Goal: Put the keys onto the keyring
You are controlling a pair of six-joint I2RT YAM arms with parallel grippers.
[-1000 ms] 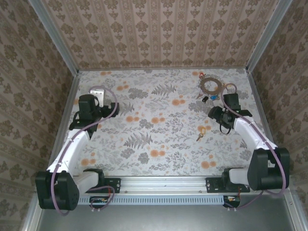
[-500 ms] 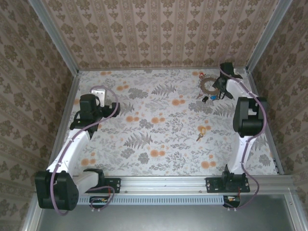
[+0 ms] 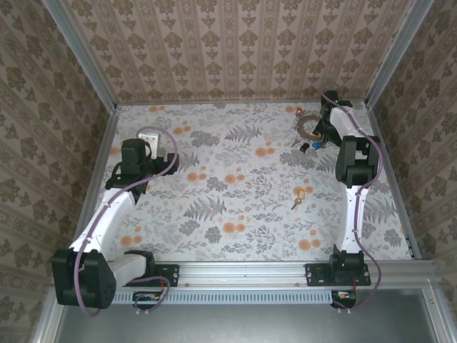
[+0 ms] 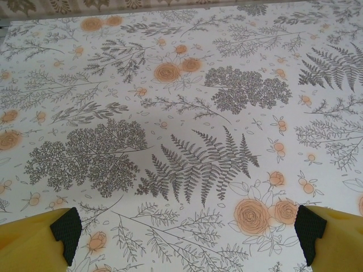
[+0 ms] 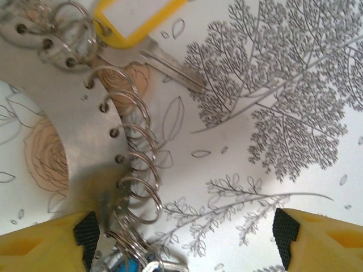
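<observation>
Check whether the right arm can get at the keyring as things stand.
Probably yes. The right claw hangs open just over the keyring, with nothing between them. Keys crowd the ring's rim, though, so a clean grip may be fiddly.

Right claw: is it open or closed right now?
Open. The right claw has its yellow fingers wide apart at the wrist view's bottom corners, nothing clamped between them.

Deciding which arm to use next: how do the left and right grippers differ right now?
The left gripper hangs over floral table; the right gripper hangs over the keyring. The left gripper is at the left side, the right gripper in the far right corner. Both are open, holding nothing.
</observation>
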